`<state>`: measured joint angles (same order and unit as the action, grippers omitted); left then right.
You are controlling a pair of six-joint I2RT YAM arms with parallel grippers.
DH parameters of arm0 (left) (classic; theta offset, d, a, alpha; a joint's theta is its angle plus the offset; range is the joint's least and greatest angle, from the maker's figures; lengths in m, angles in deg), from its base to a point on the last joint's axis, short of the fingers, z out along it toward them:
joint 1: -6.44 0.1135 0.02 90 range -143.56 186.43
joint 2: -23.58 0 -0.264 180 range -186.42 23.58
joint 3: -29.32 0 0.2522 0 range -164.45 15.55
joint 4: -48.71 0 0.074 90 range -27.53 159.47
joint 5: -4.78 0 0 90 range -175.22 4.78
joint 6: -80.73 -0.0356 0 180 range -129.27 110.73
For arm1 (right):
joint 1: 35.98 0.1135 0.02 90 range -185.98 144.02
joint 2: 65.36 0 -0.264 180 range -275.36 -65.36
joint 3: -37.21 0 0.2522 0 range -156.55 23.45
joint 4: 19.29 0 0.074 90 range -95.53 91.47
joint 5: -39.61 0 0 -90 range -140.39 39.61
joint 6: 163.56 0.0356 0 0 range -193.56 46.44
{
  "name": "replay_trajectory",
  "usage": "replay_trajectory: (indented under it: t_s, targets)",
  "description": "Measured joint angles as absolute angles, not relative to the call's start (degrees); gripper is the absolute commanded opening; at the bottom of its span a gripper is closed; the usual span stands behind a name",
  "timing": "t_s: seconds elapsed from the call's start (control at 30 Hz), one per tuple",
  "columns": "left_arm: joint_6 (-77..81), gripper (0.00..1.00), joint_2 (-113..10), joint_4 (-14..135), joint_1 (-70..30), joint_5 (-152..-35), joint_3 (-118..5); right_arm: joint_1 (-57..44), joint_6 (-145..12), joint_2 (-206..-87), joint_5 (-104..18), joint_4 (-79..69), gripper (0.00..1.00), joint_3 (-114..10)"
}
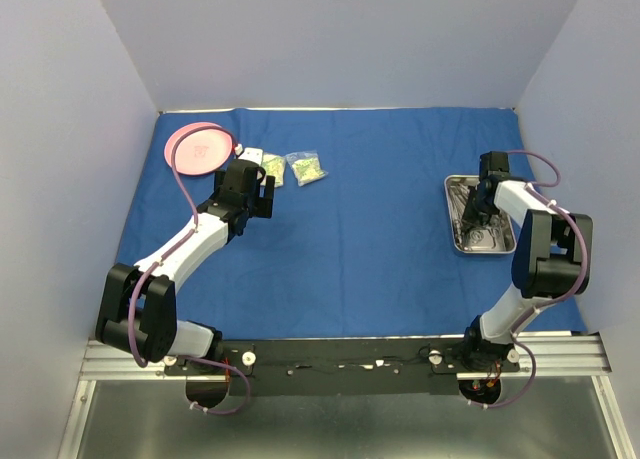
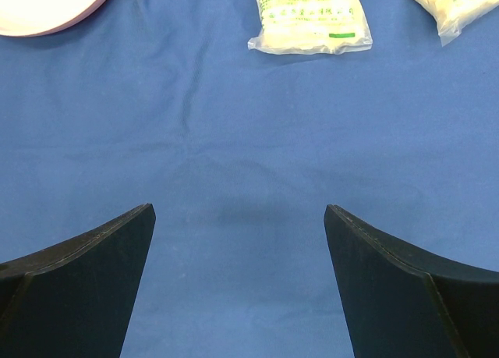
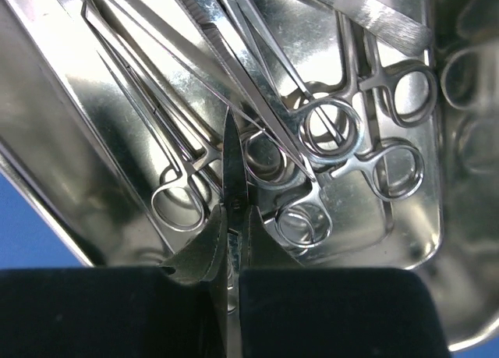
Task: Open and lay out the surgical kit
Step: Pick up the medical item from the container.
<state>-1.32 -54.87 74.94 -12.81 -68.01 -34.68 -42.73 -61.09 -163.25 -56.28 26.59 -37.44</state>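
So the steel tray point(image 3: 70, 179) sits on the right side of the blue cloth wrap point(image 1: 370, 239), and it's got a whole tangle in it: ring-handled forceps point(image 3: 257, 93) stacked across each other, plus flat tweezers point(image 3: 382, 19) up in the far corner. The wrap is open and spread flat, so I'd call the "open" half done. We're into the laying-out part now.

The right pincer point(image 3: 231, 245) is down in the tray, clenched on a thin steel instrument point(image 3: 231, 163) that the wrist cam only shows edge-on. Can't tell if it's scissors or another pair of tweezers. It looks pinched near the middle, with the tip pointing out over the pile of ring handles.

Further out, two yellow-green packets point(image 1: 305, 167) lie side by side on the far left part of the cloth, near a pink plate point(image 1: 197, 147). The left pincer point(image 2: 239, 211) hangs over bare cloth just short of the packets, jaws spread wide, holding nothing.

My guess at the next move is to lift that one piece straight up and clear of the rest, then set it down on open cloth beside the tray. The tricky bit is the tangle. The gripped piece lies right over the other handles, so a slanted pull could snag a ring and drag a neighbour along. The grip is also on a very thin edge, so it might twist.
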Motion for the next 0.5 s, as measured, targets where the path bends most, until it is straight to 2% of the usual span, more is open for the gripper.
replay_trajectory:
  t_s: [0.5]
  targets:
    - [-1.39, 0.99, -54.87, 74.96, -12.81, -68.10, -35.06, -41.02, -61.09, -153.04, -58.58, 32.54, 0.02, -39.40]
